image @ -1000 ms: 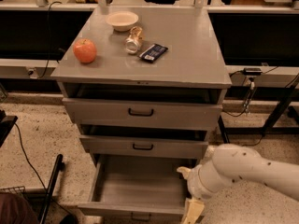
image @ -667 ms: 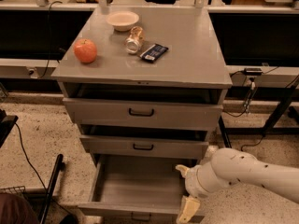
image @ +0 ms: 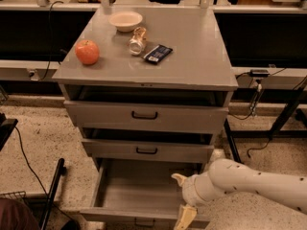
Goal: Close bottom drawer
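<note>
Compared with the earlier frames, the gripper (image: 178,200) and its white arm (image: 259,183) have moved a little to the left along the front of the bottom drawer (image: 139,190), while the drawer itself lies where it did, pulled well out of the grey bench (image: 192,56). The drawer's tray runs from the bench body towards the camera. Its short front panel forms the near end, with its long axis left to right across the lower part of the view. The jaws stand wide apart at the right end of that panel. One cream finger (image: 179,178) lies over the tray interior and the other hangs in front of the panel, and neither is seen pressing on it. The drawer's right front corner shows below the wrist. The lower edge of the view cuts off the bottom of the panel and leaves all of its dark handle (image: 144,222) visible. Above, the middle drawer (image: 146,150) and the top drawer (image: 144,116) each show a dark gap along the upper edge. The bench top carries an apple (image: 87,51), a pale bowl (image: 125,20), a small container lying on its side (image: 137,40) and a dark packet (image: 158,53). The container's kind cannot be made out.
</note>
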You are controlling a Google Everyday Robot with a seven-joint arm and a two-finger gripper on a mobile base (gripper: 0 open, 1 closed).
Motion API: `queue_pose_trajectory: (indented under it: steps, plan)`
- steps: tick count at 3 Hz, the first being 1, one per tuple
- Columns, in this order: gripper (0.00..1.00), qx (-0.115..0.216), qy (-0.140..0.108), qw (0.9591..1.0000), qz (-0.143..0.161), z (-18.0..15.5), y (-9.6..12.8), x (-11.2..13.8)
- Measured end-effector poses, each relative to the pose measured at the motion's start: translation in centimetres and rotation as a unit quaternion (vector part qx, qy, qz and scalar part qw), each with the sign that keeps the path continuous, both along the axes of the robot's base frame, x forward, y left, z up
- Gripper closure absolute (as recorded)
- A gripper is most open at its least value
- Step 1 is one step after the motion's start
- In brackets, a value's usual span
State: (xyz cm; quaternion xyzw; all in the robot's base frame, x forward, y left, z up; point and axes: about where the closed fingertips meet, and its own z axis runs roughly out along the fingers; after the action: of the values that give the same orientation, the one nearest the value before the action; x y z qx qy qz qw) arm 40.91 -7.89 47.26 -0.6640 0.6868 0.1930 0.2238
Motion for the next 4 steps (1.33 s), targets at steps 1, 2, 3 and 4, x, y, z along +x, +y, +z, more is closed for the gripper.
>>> queue_pose_trajectory:
  steps: [1,2,3,4]
  plan:
    - [0.0,0.034,-0.003,0.9994,0.004,-5.8,2.0,0.8]
    - [0.0,0.054,0.003,0.9985,0.012,-10.7,4.0,1.1]
    - [0.0,0.053,0.02,0.9983,0.014,-15.0,5.2,1.1]
    - [0.0,0.049,0.043,0.9979,0.0,-19.9,5.1,1.8]
